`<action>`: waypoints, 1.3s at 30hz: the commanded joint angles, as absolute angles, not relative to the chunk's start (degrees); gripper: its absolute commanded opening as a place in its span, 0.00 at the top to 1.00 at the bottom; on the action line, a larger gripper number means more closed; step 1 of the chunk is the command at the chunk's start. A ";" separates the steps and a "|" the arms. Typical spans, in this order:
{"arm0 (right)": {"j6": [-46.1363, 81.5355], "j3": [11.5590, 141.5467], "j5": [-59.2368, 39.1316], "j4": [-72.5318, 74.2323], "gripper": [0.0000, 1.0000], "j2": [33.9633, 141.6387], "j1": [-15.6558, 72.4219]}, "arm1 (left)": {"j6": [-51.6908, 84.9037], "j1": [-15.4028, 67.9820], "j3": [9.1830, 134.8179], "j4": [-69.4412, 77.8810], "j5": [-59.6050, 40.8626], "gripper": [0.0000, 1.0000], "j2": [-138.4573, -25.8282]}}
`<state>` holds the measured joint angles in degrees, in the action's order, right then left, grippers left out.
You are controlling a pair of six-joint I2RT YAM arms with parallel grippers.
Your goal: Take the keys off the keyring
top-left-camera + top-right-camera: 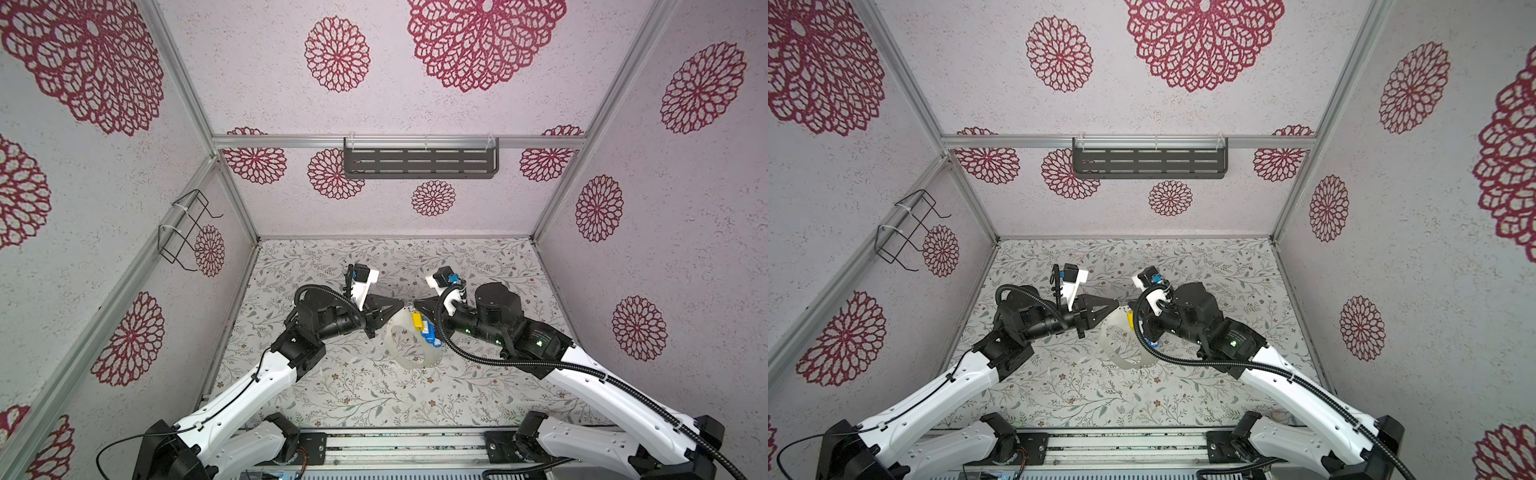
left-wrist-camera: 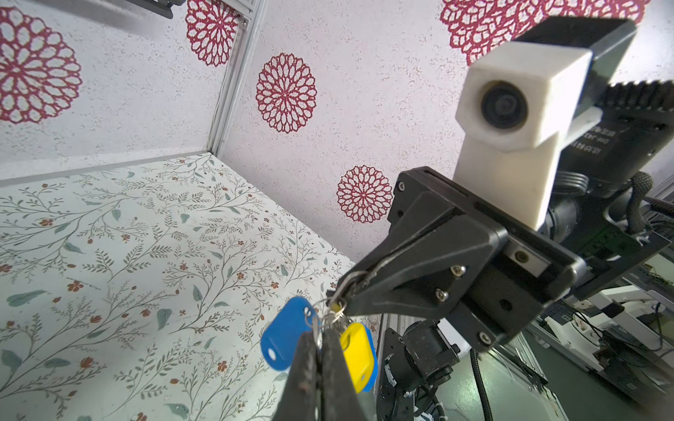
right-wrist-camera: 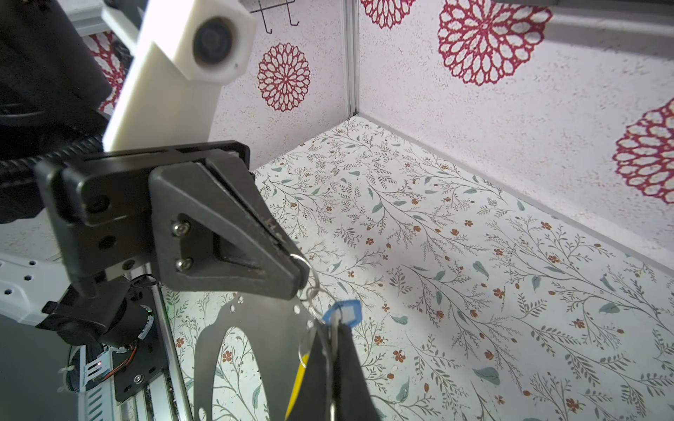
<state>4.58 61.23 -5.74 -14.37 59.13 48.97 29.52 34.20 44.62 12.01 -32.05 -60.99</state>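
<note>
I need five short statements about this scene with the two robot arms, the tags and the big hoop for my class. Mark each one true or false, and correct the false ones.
1. The left tool and the right tool are both shut on small silver rings. True.
2. The tags are red and green. False: there is a blue tag and a yellow tag.
3. The hoop lies flat, far from both tools. False: it hangs tilted just under their tips.
4. A dark slotted shelf is fixed to the back wall. True.
5. The tools point away from each other. False: their tips meet above the middle of the table.
</note>
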 commanded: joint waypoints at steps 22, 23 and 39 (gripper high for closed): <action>3.35 61.96 3.26 -17.41 1.00 58.05 47.55 | 38.61 32.01 48.85 7.87 -10.93 1.00 -61.19; 3.40 61.89 3.17 -17.39 1.00 58.09 47.55 | 38.71 32.07 48.50 8.60 -10.83 1.00 -61.16; 3.14 63.28 -0.07 -15.67 1.00 59.92 47.72 | 32.68 38.65 46.44 17.04 -3.91 1.00 -62.64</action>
<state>4.05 60.88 -2.92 -11.77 60.45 48.73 35.00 39.44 46.72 12.05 -15.55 -61.98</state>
